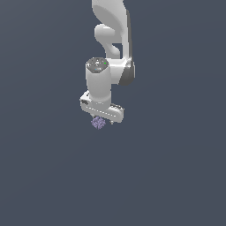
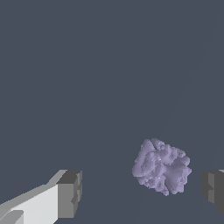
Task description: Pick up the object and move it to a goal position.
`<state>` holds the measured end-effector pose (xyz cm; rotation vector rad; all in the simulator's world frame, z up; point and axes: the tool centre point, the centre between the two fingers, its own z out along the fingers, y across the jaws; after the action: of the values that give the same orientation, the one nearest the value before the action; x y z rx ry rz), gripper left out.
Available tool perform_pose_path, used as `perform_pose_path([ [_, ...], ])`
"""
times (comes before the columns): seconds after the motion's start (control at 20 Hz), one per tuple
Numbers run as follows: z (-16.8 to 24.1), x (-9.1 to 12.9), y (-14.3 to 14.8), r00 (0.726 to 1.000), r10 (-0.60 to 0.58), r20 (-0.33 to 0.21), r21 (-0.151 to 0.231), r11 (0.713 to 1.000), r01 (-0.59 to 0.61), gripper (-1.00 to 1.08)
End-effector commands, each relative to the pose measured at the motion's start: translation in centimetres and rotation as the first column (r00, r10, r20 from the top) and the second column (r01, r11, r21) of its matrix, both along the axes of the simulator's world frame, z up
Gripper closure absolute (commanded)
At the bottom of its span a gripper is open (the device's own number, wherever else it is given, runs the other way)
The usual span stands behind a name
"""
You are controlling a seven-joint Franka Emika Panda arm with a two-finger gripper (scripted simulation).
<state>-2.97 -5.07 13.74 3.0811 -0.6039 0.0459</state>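
The object (image 2: 162, 166) is a small lumpy lavender clump. In the wrist view it lies between my two grey fingertips, much nearer one fingertip (image 2: 213, 188) than the other (image 2: 70, 192), and it touches neither. My gripper (image 2: 142, 190) is open and wider than the clump. In the exterior view the object (image 1: 98, 122) shows just under the white hand, with the gripper (image 1: 103, 121) pointing straight down over it. Its fingers are mostly hidden by the hand there. I cannot tell whether the clump rests on the surface.
A plain dark grey-blue surface (image 1: 176, 176) fills both views. The white arm (image 1: 112, 35) rises from the hand toward the top of the exterior view. No goal marker shows.
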Motion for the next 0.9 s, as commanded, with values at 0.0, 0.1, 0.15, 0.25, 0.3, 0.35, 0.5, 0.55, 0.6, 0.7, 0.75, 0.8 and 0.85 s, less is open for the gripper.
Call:
perform_pose_path([
  [0.0,-1.2,-1.0,-0.8,0.996,-0.093,-0.006,0.005,0.996,0.093,-0.92],
  [0.1,-2.0,-1.8,-1.4,0.987,-0.159,-0.011,0.008,0.987,0.159,-0.92],
  [0.15,-2.4,-2.2,-1.7,0.982,-0.189,-0.014,0.008,0.982,0.189,-0.92],
  [0.25,-3.1,-2.8,-2.2,0.97,-0.242,-0.017,0.009,0.97,0.242,-0.92],
  [0.3,-3.3,-3.1,-2.4,0.964,-0.266,-0.019,0.009,0.964,0.266,-0.92],
  [0.35,-3.6,-3.4,-2.6,0.957,-0.288,-0.021,0.009,0.958,0.288,-0.92],
  [0.5,-4.2,-4.1,-3.1,0.94,-0.341,-0.024,0.009,0.94,0.341,-0.92],
  [0.55,-4.4,-4.3,-3.2,0.935,-0.355,-0.025,0.008,0.935,0.355,-0.92],
  [0.6,-4.5,-4.5,-3.4,0.93,-0.367,-0.026,0.008,0.93,0.367,-0.92],
  [0.7,-4.8,-4.7,-3.5,0.922,-0.385,-0.027,0.008,0.923,0.386,-0.92],
  [0.75,-4.8,-4.8,-3.6,0.92,-0.392,-0.028,0.007,0.92,0.392,-0.92],
  [0.8,-4.9,-4.9,-3.6,0.918,-0.396,-0.028,0.007,0.918,0.396,-0.92],
  [0.85,-4.9,-4.9,-3.7,0.917,-0.399,-0.028,0.007,0.917,0.399,-0.92],
])
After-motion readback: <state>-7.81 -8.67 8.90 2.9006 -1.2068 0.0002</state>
